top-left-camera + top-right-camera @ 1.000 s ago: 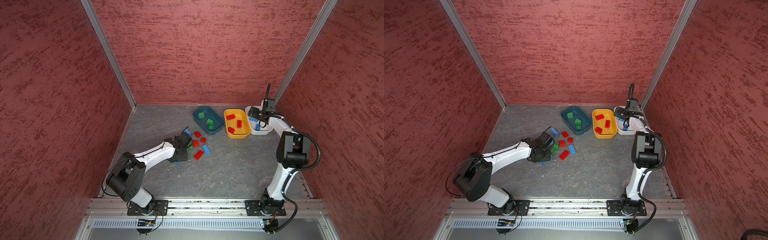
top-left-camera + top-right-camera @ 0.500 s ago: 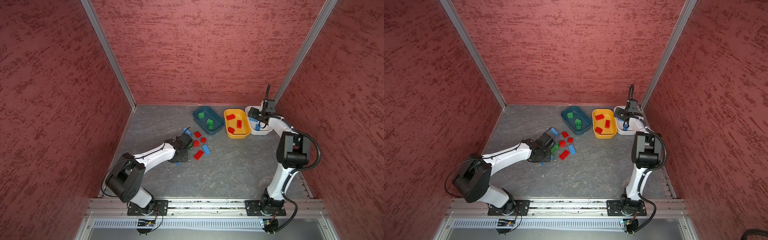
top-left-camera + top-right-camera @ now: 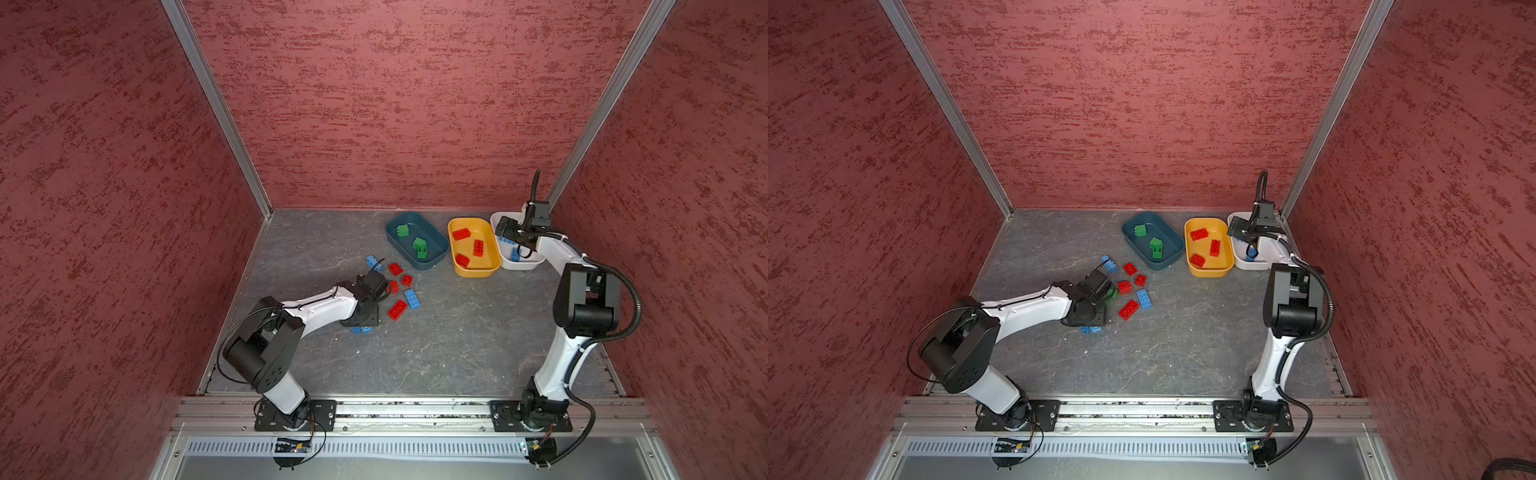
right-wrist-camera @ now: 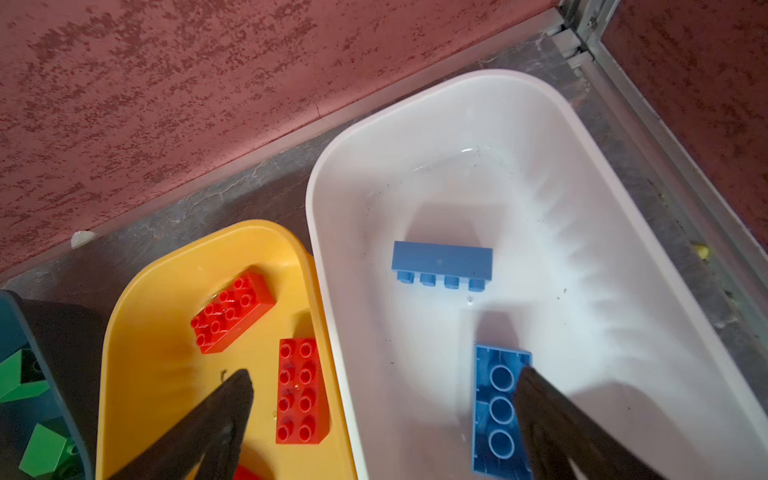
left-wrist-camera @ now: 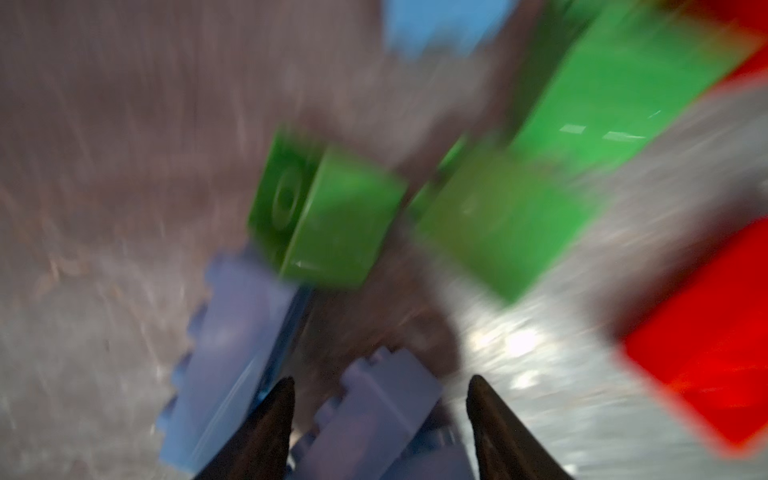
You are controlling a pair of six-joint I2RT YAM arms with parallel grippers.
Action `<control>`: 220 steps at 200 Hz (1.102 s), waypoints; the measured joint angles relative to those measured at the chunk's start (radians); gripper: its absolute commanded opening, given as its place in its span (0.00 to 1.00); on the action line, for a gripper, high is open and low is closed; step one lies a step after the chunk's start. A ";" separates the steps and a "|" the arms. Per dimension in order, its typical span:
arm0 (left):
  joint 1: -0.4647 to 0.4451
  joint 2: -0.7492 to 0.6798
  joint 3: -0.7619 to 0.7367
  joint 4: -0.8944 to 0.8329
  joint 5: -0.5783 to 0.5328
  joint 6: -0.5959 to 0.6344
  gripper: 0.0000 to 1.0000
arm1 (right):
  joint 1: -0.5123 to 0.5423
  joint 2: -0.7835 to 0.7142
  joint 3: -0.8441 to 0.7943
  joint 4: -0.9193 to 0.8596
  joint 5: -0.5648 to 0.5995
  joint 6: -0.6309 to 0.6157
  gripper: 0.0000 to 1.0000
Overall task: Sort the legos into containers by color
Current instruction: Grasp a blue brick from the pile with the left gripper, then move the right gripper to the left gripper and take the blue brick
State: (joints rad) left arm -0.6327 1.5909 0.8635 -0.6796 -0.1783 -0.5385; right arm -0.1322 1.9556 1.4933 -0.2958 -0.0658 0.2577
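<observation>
- The left gripper [image 5: 381, 384] is working low over the loose pile of small studded plastic bricks [image 3: 397, 309] on the grey mottled tabletop [image 3: 457, 340], left of centre in both top views.
- Its jaws are standing apart around a light blue oblong brick [image 5: 374, 411]. The wrist view is smearing badly, but gaps are showing on both sides, so I'm reading it as not gripping anything.
- Just beyond that brick, green bricks [image 5: 332, 216] are lying close together, with a red brick [image 5: 706, 353] off to one side.
- The right gripper [image 4: 385, 374] is hovering in the far right corner, spread wide and carrying nothing. It is straddling the meeting rims of the orange-yellow plastic tub [image 4: 145, 353] and the white plastic tub [image 4: 582, 187].
- Sorting so far is looking clean. The dark teal plastic tub [image 3: 432, 232] is holding a few green bricks and the orange-yellow one three red. The white one is holding two light blue, one on its side and one studs down.
- Plenty is waiting on the table: four red, at least three light blue, and the greens by the left gripper.
- My call: we're sitting somewhere near the halfway mark. Every colour is needing more trips, and the pile is lying near the teal tub.
</observation>
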 measured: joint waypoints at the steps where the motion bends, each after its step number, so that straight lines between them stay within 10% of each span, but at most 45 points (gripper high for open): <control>1: 0.000 -0.002 -0.001 0.000 0.001 0.000 0.63 | 0.000 0.000 0.000 0.000 0.000 0.000 0.99; 220: -0.025 -0.109 0.168 0.181 0.096 -0.033 0.00 | 0.163 -0.294 -0.297 0.154 -0.143 0.011 0.99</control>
State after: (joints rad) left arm -0.6575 1.4822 1.0313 -0.4984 -0.0826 -0.5713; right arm 0.0303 1.6619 1.1965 -0.1421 -0.2085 0.2684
